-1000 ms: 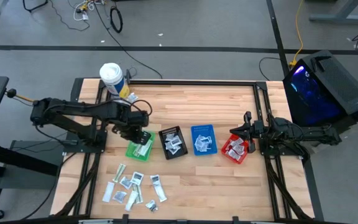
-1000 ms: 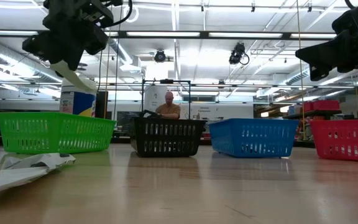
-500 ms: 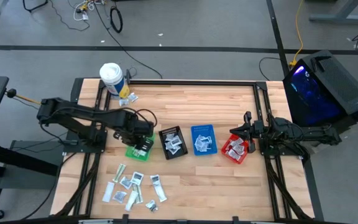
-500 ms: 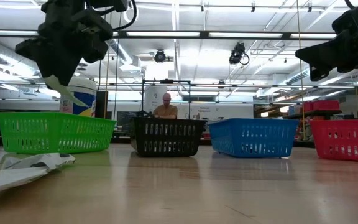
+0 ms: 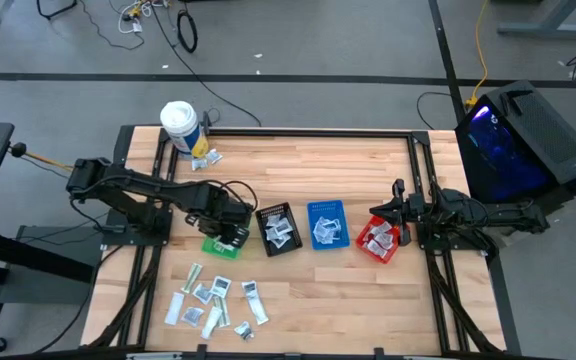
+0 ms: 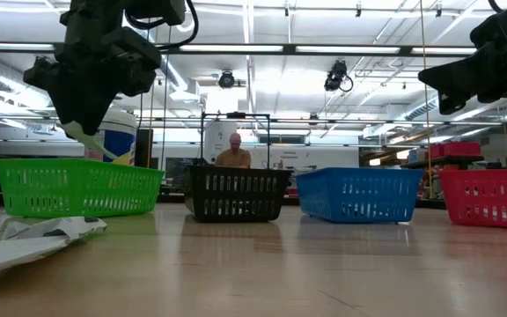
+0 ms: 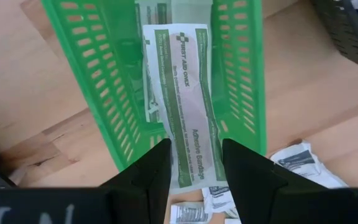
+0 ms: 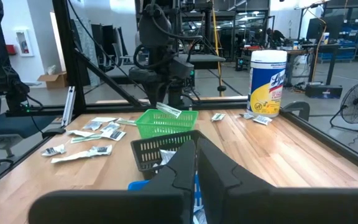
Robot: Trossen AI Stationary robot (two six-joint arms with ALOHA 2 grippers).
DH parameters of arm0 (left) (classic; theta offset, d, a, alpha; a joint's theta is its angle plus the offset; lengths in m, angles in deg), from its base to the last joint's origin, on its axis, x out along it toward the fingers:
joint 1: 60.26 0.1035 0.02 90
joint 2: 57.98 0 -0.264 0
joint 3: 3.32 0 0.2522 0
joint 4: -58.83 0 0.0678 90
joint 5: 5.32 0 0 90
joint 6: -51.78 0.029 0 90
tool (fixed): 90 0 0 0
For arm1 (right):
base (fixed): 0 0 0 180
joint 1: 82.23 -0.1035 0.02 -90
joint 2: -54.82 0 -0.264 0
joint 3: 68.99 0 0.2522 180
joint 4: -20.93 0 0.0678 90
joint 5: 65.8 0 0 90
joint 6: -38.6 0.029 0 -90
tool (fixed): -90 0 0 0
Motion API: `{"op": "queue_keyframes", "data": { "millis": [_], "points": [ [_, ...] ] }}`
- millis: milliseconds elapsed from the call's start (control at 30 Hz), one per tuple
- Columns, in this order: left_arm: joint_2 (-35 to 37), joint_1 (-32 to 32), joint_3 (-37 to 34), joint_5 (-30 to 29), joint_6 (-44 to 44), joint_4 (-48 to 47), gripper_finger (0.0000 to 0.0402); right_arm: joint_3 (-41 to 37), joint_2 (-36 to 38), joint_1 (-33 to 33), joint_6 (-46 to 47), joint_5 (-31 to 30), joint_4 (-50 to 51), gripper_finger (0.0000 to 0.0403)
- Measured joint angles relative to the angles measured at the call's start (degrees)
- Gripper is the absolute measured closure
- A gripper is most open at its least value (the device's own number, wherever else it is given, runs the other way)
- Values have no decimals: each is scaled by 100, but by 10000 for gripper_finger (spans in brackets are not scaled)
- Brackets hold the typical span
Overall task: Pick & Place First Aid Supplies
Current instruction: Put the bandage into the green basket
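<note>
Only wristward: printed bandage packet (image 7: 182, 106) above green bin (image 7: 241, 74)

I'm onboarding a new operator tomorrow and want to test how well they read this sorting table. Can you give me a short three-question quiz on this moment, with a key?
1. True or false: the left tool holds an adhesive bandage packet above the green bin.
2. Going from the green bin toward the right arm, which bin colours follow? A) blue, black, red B) black, blue, red C) red, blue, black
3. Fill in: the loose sachets not yet sorted lie on the table beside the ____ bin.

Key
1. True; the long green-printed packet hangs between the fingers over the bin.
2. B: black bin, blue bin, red bin.
3. Green. The right tool, shut, waits by the red bin.
</note>
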Motion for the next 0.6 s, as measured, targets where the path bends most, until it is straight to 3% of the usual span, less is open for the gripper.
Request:
{"op": "queue_keyframes", "data": {
  "millis": [233, 600],
  "points": [
    [2, 0, 1, -181, -176, -3, 237, 0, 0, 2, 2, 2, 0, 380],
    [2, 0, 1, -228, 17, -1, 136, 0, 0, 1, 1, 2, 0, 380]
  ]
}}
